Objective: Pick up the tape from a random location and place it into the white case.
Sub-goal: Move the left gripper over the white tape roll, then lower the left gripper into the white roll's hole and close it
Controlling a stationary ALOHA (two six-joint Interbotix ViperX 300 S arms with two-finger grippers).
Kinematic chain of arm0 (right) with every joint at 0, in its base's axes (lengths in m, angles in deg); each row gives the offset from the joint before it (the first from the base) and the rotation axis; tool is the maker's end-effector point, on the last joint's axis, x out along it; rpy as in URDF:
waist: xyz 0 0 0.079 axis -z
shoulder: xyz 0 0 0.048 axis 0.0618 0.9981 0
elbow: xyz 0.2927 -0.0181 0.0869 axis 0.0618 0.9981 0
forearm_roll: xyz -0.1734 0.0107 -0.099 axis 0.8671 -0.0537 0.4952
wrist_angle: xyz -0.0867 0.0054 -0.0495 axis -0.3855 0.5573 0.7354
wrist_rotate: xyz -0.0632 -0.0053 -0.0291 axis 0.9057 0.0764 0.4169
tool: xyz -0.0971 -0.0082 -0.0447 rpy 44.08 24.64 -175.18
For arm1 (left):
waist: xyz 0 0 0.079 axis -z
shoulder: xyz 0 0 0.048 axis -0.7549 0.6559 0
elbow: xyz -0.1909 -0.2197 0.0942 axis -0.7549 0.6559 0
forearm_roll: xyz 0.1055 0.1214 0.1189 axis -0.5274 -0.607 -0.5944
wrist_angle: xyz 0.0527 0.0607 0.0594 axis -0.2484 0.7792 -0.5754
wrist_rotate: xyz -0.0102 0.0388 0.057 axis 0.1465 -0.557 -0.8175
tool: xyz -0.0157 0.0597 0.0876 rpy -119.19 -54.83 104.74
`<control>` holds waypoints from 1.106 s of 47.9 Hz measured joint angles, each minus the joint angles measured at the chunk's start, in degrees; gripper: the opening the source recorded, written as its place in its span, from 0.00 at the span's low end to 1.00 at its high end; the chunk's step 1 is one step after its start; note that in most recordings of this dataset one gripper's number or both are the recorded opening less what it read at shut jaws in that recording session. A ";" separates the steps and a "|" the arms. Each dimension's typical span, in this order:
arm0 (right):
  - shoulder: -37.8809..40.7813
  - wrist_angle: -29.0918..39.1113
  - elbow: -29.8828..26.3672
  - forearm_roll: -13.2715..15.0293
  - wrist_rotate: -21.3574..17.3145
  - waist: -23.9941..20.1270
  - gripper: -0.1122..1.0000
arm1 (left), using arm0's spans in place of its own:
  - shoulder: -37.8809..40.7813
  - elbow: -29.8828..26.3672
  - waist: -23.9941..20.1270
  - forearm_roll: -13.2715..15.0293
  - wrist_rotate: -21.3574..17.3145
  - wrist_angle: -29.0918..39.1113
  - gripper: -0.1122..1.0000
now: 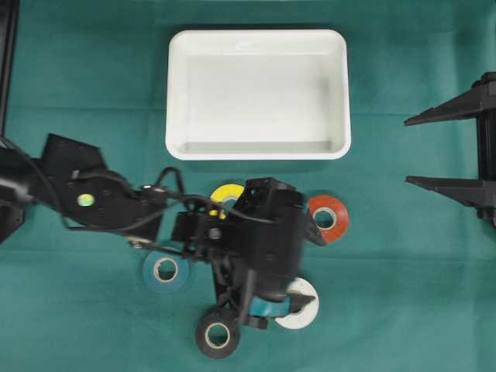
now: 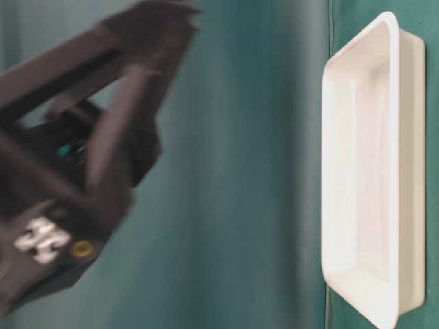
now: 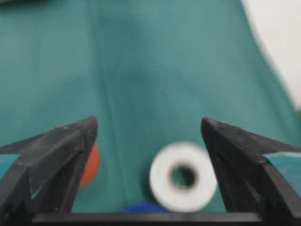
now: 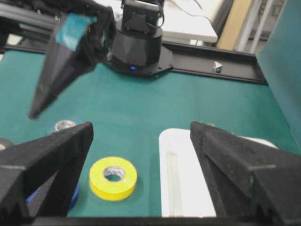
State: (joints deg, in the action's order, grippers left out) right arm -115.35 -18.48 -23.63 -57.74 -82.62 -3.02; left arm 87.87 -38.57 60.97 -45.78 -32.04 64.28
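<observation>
The white case (image 1: 256, 40) lies empty at the back middle of the green cloth. In front of it lie several tape rolls: yellow (image 1: 225, 191), red (image 1: 328, 218), light blue (image 1: 166, 270), black (image 1: 217, 335) and white (image 1: 306, 314). My left gripper (image 1: 314, 267) hangs open above the cloth between the red and white rolls. In the left wrist view the white roll (image 3: 183, 176) shows just inside the right finger and the red roll (image 3: 91, 165) behind the left finger. My right gripper (image 1: 408, 151) stands open at the right edge, holding nothing.
The left arm (image 1: 101, 198) stretches in from the left and covers part of the yellow and white rolls. A dark blue roll (image 4: 74, 197) shows beside the yellow roll (image 4: 113, 178) in the right wrist view. The case's rim (image 4: 188, 179) lies right of them.
</observation>
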 measured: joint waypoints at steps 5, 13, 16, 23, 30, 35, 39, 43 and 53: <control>0.35 0.09 -0.09 0.00 0.00 0.00 0.92 | 2.02 -3.96 -0.70 -0.18 0.09 8.61 0.99; 0.97 0.18 -0.09 0.00 0.00 0.00 0.92 | 4.39 -9.05 -1.14 -0.35 0.09 17.84 0.99; 1.14 0.18 -0.09 0.00 0.00 0.00 0.92 | 4.83 -9.93 -1.14 -0.44 0.09 19.34 0.99; 1.14 0.35 -0.26 0.09 0.00 0.00 0.92 | 5.10 -10.37 -1.05 -0.44 0.18 20.13 0.99; 1.32 0.53 -0.53 0.00 0.00 0.00 0.92 | 5.10 -10.46 -0.97 -0.53 0.09 20.30 0.99; 1.32 0.53 -0.53 0.00 0.00 0.00 0.92 | 5.10 -10.37 -0.79 -0.53 0.09 20.30 0.99; 1.49 0.62 -0.53 0.09 0.00 0.00 0.92 | 5.10 -10.46 -0.62 -0.53 0.09 20.30 0.99; 1.58 0.53 -0.53 0.00 0.00 0.00 0.92 | 5.10 -10.37 -0.62 -0.44 0.09 20.30 0.99; 2.11 0.62 -0.62 0.00 0.00 0.00 0.92 | 5.10 -10.46 -0.62 -0.53 0.09 20.21 0.99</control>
State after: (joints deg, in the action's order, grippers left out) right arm -113.24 -17.86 -24.24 -57.74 -82.62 -3.02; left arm 92.97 -49.03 60.35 -46.30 -31.95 84.49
